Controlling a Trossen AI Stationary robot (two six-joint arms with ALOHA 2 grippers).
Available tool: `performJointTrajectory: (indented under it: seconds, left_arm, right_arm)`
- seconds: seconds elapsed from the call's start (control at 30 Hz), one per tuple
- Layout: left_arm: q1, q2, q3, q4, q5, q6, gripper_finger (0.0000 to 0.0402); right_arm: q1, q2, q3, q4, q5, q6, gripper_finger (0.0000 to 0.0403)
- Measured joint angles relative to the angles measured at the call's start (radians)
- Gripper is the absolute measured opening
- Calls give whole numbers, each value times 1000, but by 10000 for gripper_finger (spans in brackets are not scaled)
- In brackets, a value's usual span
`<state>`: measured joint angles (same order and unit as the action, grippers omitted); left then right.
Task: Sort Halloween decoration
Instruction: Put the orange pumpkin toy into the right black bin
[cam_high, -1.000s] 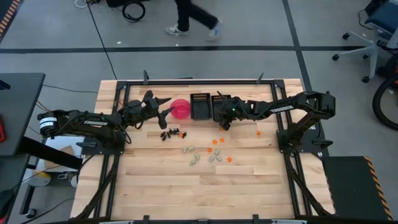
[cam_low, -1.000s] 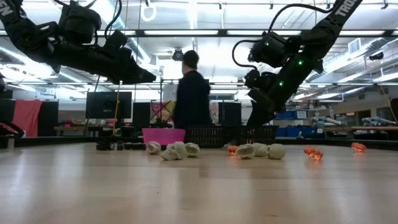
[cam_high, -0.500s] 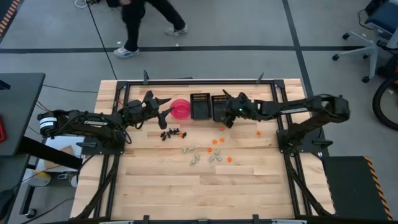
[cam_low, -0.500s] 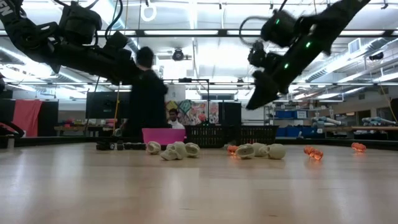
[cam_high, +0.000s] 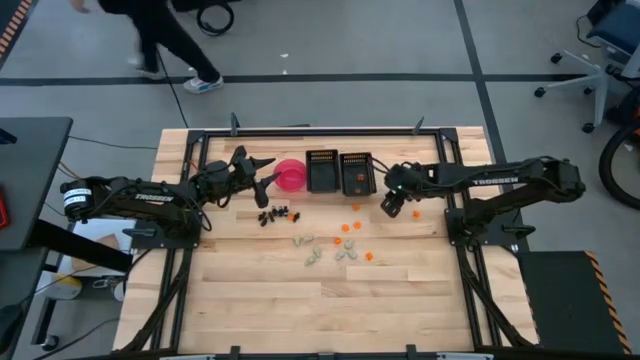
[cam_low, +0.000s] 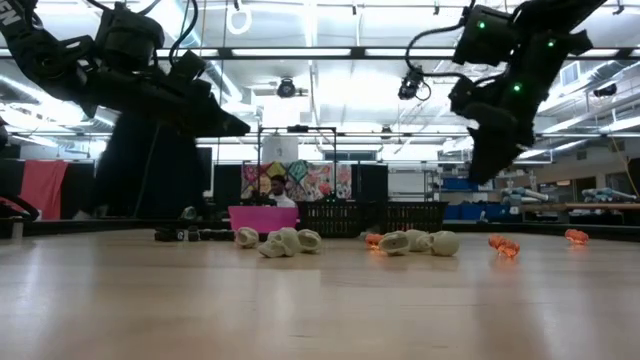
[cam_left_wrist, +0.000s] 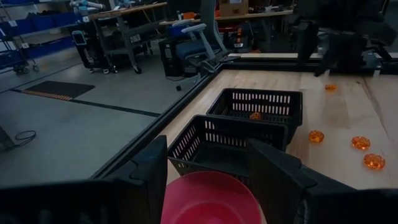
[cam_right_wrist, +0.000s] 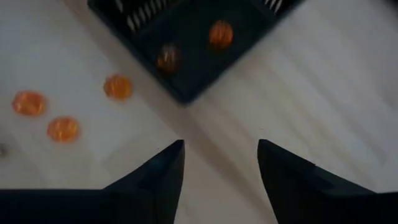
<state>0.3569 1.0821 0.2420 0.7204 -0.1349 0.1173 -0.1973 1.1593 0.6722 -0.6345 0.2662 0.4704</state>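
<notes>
Dark pieces, pale pieces and orange pieces lie loose on the wooden table. Two orange pieces lie in the right black tray; the left black tray stands beside it. My right gripper hovers open, with nothing between its fingers, above bare table just right of that tray; in the right wrist view its fingertips frame bare wood. My left gripper hangs open over the pink bowl, touching nothing.
One orange piece lies alone to the right of my right gripper, another in front of the trays. A black frame runs along the table's far edge. A person walks on the floor beyond it.
My right gripper has drawn away from over the right tray, toward the table's right edge and a little toward the near edge, rising somewhat. The person behind the table has walked toward the left.
</notes>
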Motion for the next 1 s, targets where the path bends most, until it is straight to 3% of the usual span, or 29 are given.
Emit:
performJointTrajectory:
  seconds: [0.47, 0.67, 1.0]
  left_arm:
    - [0, 0, 0, 0, 0, -3, 189]
    - [0, 0, 0, -1, 0, 0, 189]
    - [-1, 0, 0, -17, 0, 0, 189]
  right_arm:
    - [3, 184, -1, -254, -182, 217, 214]
    - [28, 213, -1, -328, -193, 271, 203]
    - [42, 214, -28, -300, -183, 290, 178]
